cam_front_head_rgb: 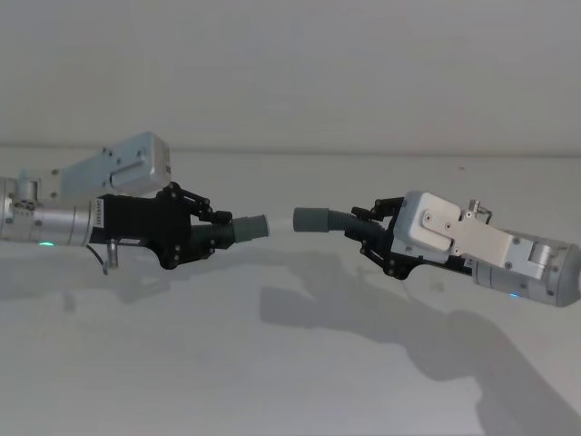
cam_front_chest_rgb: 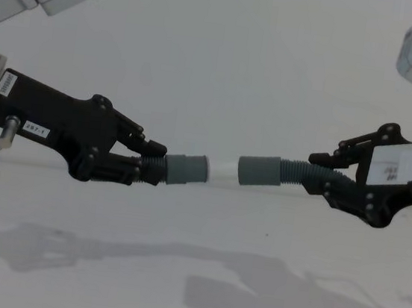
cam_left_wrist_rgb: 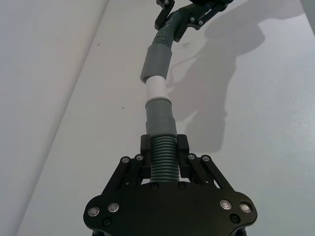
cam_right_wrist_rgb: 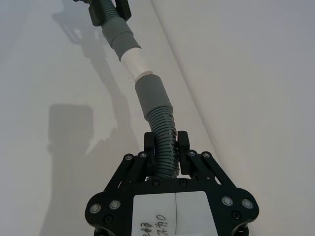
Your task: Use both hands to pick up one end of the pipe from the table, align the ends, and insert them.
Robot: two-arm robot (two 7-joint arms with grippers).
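Note:
Both pieces of the pipe hang above the table [cam_front_head_rgb: 272,381]. My left gripper [cam_front_head_rgb: 213,229] [cam_front_chest_rgb: 146,166] [cam_left_wrist_rgb: 163,147] is shut on the corrugated part of the straight piece [cam_left_wrist_rgb: 163,162], whose grey cuff [cam_front_chest_rgb: 187,169] and white spigot [cam_front_chest_rgb: 223,171] point right. My right gripper [cam_front_head_rgb: 368,232] [cam_front_chest_rgb: 321,180] [cam_right_wrist_rgb: 165,142] is shut on the curved piece [cam_right_wrist_rgb: 163,130], whose grey socket cuff [cam_front_chest_rgb: 260,170] [cam_front_head_rgb: 313,220] points left. The two ends are nearly in line. The spigot [cam_left_wrist_rgb: 157,88] [cam_right_wrist_rgb: 135,61] meets the socket's mouth, and most of its white length shows between the cuffs.
A pale wall [cam_front_head_rgb: 290,73] rises behind the table's far edge. The arms cast soft shadows on the white surface below the pipe. Each wrist view shows the other gripper at the far end of the pipe.

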